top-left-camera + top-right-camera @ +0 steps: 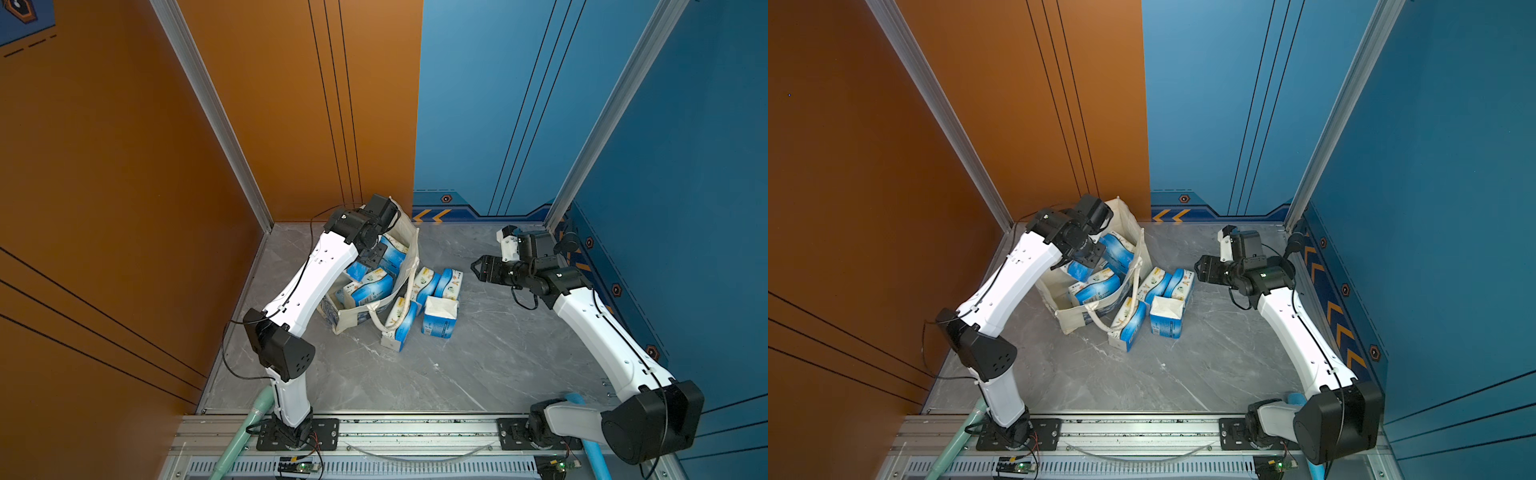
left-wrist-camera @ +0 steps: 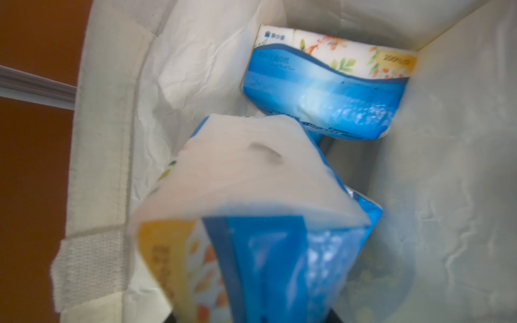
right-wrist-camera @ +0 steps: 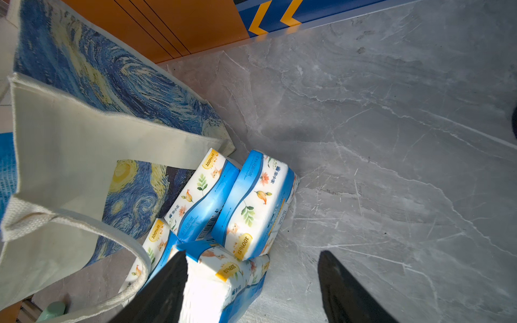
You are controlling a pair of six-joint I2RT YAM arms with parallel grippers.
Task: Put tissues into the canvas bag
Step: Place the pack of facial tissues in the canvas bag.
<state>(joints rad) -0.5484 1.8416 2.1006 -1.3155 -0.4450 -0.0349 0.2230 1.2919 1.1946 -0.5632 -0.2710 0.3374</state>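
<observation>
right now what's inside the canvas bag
Several tissue packs in the canvas bag, one in the left gripper. The left arm and upper packs cover the bag's floor and any packs beneath.

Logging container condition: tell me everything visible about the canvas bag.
The canvas bag is a cream tote with a swirling blue-and-yellow painted-sky print outside and cream lining. It stands slumped, mouth open, on the grey table near the orange wall, with tissue packs inside. One loop handle drapes over a loose pack outside. A gripped pack hangs from the left end effector inside its mouth.
</observation>
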